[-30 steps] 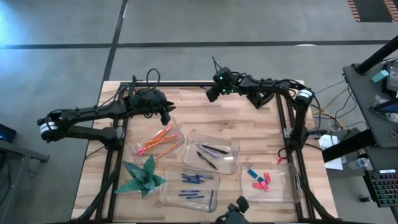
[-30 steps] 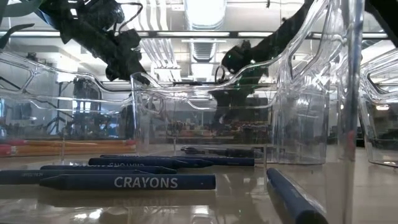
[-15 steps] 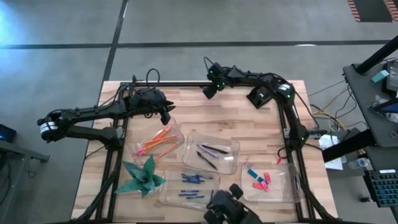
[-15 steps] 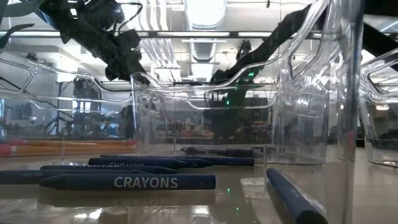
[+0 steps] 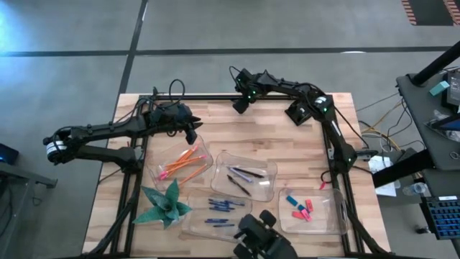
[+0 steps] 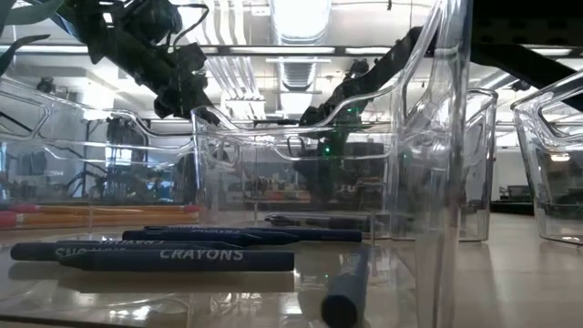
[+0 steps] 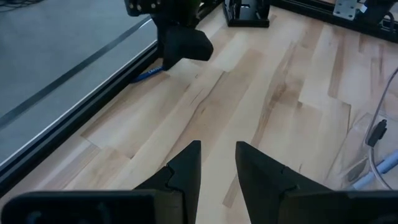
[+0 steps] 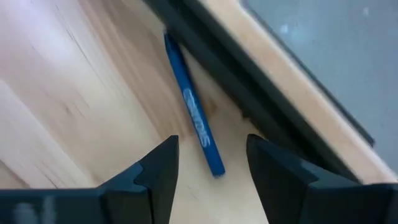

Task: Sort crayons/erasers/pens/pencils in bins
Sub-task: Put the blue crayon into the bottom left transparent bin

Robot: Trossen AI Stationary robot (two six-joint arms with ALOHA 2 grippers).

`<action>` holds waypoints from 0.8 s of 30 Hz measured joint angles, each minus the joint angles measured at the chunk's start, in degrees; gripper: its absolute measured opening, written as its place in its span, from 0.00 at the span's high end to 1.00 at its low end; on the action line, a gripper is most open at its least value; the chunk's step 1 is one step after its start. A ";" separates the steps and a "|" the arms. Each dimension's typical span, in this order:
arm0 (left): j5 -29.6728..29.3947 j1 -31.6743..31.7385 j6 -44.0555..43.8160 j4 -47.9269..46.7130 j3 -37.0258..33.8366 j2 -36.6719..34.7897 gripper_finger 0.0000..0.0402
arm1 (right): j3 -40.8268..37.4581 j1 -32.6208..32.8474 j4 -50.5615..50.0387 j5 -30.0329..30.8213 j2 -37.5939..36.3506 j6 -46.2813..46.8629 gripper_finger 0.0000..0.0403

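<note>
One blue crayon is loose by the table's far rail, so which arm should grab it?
The right. Its gripper is open just over the blue crayon; the left gripper hangs by the pencil bin.

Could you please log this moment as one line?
right gripper: open over blue crayon at far table edge | left gripper: open, idle above pencils

Four clear bins (image 5: pixel 244 175) are set on the wooden table (image 5: pixel 287 144). Orange and red pencils (image 5: pixel 181 161) are held in the left rear bin, dark sticks (image 5: pixel 243 178) in the middle one, blue crayons (image 5: pixel 221 214) in the front one, and erasers (image 5: pixel 300 208) in the right one. A green paper plant (image 5: pixel 164 203) is placed beside the crayons. The left gripper (image 5: pixel 191 134) is positioned just behind the pencil bin. The right gripper (image 5: pixel 238 104) is positioned at the table's rear edge.
</note>
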 joint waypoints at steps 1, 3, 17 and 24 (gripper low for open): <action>0.02 0.00 0.00 0.00 0.00 0.00 0.78 | 0.66 0.00 -1.68 0.01 0.43 -0.52 0.56; 0.01 0.00 -0.01 0.00 0.00 0.00 0.78 | 1.92 0.00 -4.41 -0.20 1.39 -1.80 0.58; 0.02 0.00 -0.02 -0.24 0.00 0.02 0.78 | 4.16 0.00 -5.06 -1.66 2.35 -6.79 0.72; 0.02 0.00 -0.04 -0.24 0.00 0.02 0.78 | 3.67 0.00 -5.00 -2.55 2.35 -7.03 0.78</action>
